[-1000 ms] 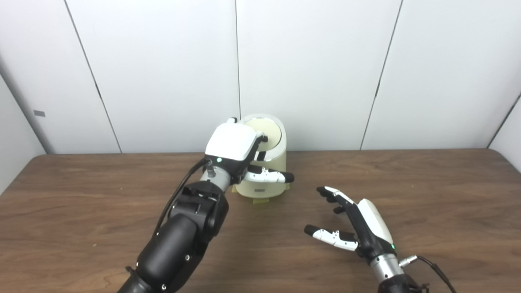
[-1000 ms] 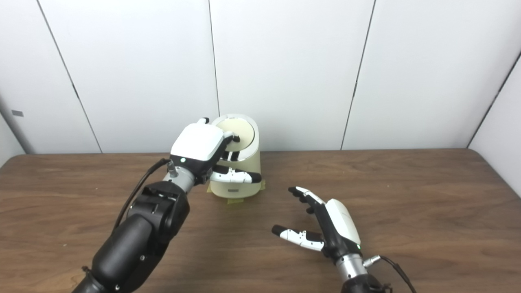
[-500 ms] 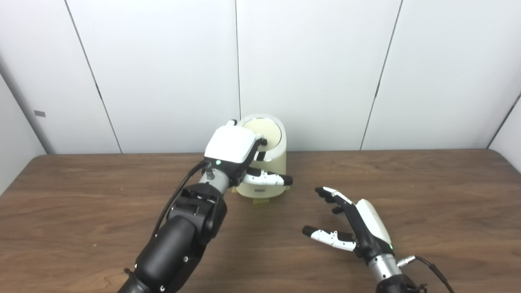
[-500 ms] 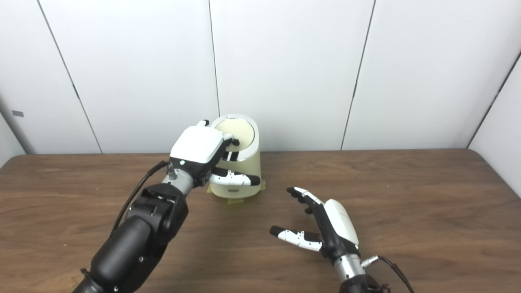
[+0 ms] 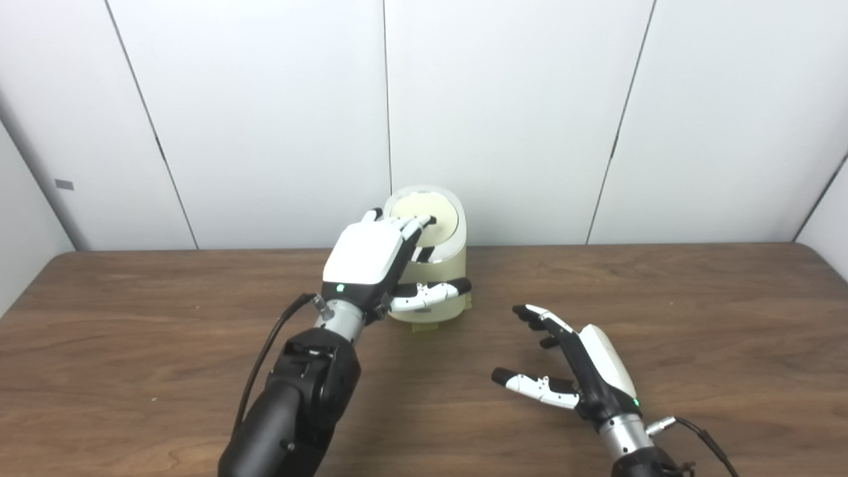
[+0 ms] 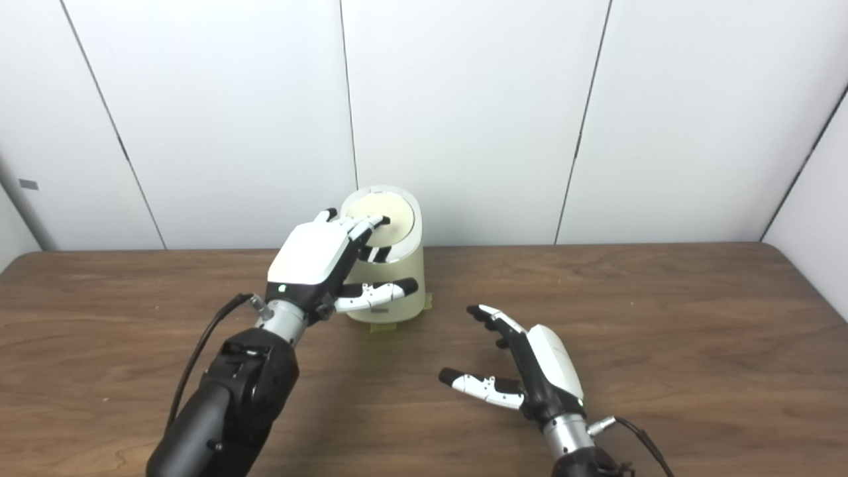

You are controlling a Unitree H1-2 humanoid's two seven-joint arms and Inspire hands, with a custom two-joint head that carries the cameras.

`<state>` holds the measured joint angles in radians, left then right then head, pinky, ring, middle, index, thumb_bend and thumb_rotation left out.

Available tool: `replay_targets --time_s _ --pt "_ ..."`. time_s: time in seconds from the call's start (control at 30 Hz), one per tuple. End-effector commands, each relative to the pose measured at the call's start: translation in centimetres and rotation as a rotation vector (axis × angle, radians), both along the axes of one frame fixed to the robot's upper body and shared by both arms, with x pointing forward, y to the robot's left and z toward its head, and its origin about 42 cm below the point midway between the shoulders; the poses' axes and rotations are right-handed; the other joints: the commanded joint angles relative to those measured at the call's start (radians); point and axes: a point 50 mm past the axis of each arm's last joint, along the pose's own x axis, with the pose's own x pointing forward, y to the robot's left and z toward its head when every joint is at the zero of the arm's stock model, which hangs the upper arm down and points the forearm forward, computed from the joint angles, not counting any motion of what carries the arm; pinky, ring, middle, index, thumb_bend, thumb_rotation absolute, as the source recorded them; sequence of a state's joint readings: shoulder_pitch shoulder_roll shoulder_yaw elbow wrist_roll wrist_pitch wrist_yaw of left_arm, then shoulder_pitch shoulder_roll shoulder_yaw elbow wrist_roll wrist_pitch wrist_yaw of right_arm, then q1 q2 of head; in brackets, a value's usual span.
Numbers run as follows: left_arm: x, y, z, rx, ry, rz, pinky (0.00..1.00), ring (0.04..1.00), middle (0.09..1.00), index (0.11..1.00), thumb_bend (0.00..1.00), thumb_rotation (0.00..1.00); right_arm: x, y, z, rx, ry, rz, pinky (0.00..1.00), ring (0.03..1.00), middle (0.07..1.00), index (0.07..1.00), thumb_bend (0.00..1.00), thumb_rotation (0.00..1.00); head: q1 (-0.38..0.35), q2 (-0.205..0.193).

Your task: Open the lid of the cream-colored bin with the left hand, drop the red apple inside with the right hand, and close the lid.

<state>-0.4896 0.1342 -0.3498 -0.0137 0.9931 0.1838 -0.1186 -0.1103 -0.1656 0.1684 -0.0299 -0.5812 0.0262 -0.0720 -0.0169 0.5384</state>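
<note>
The cream-colored bin (image 5: pixel 442 265) stands at the back of the table near the wall, its round lid (image 5: pixel 427 215) down. My left hand (image 5: pixel 366 255) is open in front of it, fingertips over the middle of the lid, thumb stretched across the bin's front. My right hand (image 5: pixel 583 368) hovers open above the table to the right and nearer me, holding nothing. No red apple shows in either view.
The brown wooden table (image 5: pixel 695 318) runs wide to both sides. White wall panels (image 5: pixel 530 119) stand close behind the bin. Bits of yellowish tape (image 5: pixel 424 326) show under the bin's base.
My left hand has turned a little, its fingers straightening over the lid. The lid stays down. My right hand has barely moved.
</note>
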Motion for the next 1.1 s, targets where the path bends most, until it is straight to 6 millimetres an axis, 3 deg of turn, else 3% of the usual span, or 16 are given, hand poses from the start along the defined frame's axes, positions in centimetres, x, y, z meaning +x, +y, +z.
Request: replay_targets --time_s 0.0,0.23,0.4,0.57,0.7,0.77,0.9,1.0,1.03,1.07 --pt "0.0 -0.6 4.3 -0.082 -0.172 -0.032 1.0 0.997 0.997 0.997 0.65 0.97 0.6 0.3 1.9 0.005 -0.085 0.018 0.69 0.805 0.822 0.821 0.64 0.61 0.0 0.001" --pt "-0.8 0.3 5.7 -0.154 -0.218 -0.03 1.0 1.0 1.0 1.0 0.59 0.95 0.7 0.3 1.9 0.005 -0.078 0.016 0.68 0.805 0.82 0.819 0.65 0.61 -0.002 0.0" --pt "-1.6 2.2 5.1 -0.34 -0.201 -0.057 1.0 1.0 1.0 1.0 0.52 0.92 0.7 0.2 1.8 0.008 -0.082 0.014 0.68 0.802 0.818 0.818 0.65 0.61 0.004 0.0" --pt "-2.3 4.7 2.5 -0.567 -0.026 -0.119 0.91 0.978 0.999 0.987 0.48 0.9 0.8 0.1 1.7 -0.004 -0.077 0.007 0.68 0.802 0.82 0.819 0.65 0.58 -0.004 -0.004" --pt "-3.3 6.8 0.0 -0.718 -0.006 -0.124 0.81 0.906 0.928 0.919 0.41 0.92 0.8 0.0 1.8 0.016 -0.073 -0.012 0.69 0.812 0.835 0.83 0.63 0.55 -0.001 -0.004" --pt "-4.1 7.8 -1.1 -0.763 -0.023 -0.117 0.81 0.888 0.904 0.897 0.35 0.97 0.8 -0.2 1.7 0.058 -0.116 -0.042 0.66 0.774 0.803 0.797 0.57 0.48 0.002 -0.005" --pt "-5.4 9.9 -3.1 -0.824 -0.052 -0.082 0.77 0.84 0.856 0.845 0.26 1.0 1.2 -0.6 1.4 0.173 -0.233 -0.114 0.5 0.63 0.682 0.664 0.41 0.22 -0.002 -0.01" --pt "-6.3 11.1 -4.4 -0.871 -0.038 -0.047 0.76 0.834 0.843 0.824 0.23 0.95 1.4 -0.8 1.3 0.218 -0.245 -0.165 0.34 0.467 0.597 0.611 0.31 0.21 -0.002 -0.013" --pt "-6.6 11.5 -4.8 -0.879 -0.034 -0.037 0.77 0.839 0.845 0.825 0.23 0.94 1.4 -0.8 1.3 0.233 -0.239 -0.176 0.33 0.454 0.581 0.615 0.29 0.23 -0.001 -0.014" --pt "-6.9 11.8 -5.2 -0.887 -0.03 -0.027 0.76 0.838 0.844 0.824 0.22 0.92 1.4 -0.9 1.2 0.253 -0.23 -0.187 0.38 0.509 0.597 0.62 0.27 0.24 -0.003 -0.018"
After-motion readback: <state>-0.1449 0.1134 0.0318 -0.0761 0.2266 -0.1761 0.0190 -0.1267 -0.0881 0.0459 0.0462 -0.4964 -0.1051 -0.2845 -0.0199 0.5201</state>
